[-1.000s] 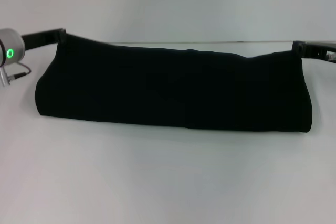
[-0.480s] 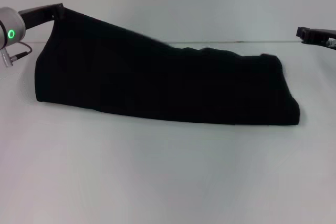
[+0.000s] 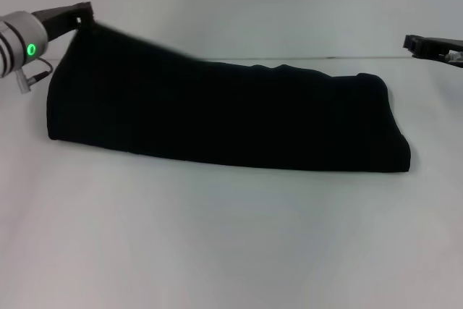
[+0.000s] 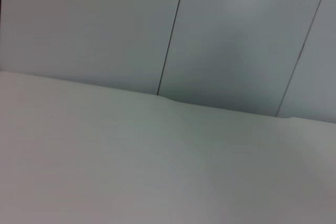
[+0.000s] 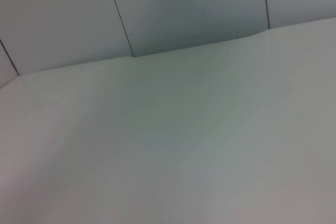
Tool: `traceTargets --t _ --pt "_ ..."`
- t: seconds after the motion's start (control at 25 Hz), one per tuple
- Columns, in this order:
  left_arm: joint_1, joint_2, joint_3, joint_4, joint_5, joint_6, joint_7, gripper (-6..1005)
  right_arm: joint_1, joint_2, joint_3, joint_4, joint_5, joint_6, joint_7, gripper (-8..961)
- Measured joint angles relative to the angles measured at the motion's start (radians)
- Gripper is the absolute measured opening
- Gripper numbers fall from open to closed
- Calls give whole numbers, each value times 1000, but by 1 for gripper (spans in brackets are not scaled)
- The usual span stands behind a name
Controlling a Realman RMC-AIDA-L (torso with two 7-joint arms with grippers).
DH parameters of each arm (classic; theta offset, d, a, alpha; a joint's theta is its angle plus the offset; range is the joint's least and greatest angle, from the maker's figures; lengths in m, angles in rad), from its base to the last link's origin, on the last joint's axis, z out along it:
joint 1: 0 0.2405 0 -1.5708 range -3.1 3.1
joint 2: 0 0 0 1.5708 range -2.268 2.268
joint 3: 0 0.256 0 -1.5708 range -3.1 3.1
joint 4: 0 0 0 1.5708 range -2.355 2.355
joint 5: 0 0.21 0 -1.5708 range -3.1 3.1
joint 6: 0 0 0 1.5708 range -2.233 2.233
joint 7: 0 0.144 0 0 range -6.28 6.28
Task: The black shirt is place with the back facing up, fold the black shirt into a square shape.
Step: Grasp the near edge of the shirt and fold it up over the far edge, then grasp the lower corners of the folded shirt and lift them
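White table (image 3: 217,244), left gripper (image 3: 85,11) jaws pinching black shirt (image 3: 217,117) corner, right gripper (image 3: 409,41) apart, unclear.

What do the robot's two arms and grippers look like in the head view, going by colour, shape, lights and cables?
The left arm's wrist is a rounded silver-grey cylinder with a glowing green ring light and a thin dark cable looping beneath it. The left gripper is a flat, black, hard-edged piece. Of the right arm only the right gripper shows: a slim black bar with a small metallic-grey part near the picture's edge. Neither wrist view shows any fingers.
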Motion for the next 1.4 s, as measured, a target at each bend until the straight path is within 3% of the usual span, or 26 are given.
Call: traceTargets --t 0.24,0.32,0.52,0.72,0.8,1.08,1.28,1.4 --pt "-13 -1 4 -25 -32 -43 52 49 -1 12 -6 -4 0 -6 -6 76" --pt "-13 -1 4 -25 -32 -53 51 118 -3 12 -9 -4 0 -4 -7 87" --pt "7 3 5 -20 -30 -53 22 288 -11 11 -14 -4 -2 -12 5 291" --pt "79 8 47 34 -22 90 -108 453 -33 -7 -14 -8 -5 -78 60 356" --pt "107 6 67 67 -22 154 -162 729 -44 -22 -18 -9 -7 -122 89 357" --pt "226 -13 180 210 21 339 -387 847 -99 -77 -99 -16 -9 -298 231 361" --pt "309 -49 179 338 76 438 -458 918 -141 -78 -92 -39 -2 -401 238 364" --pt "361 -68 174 388 80 475 -466 930 -155 -71 -92 -42 -1 -401 238 451"
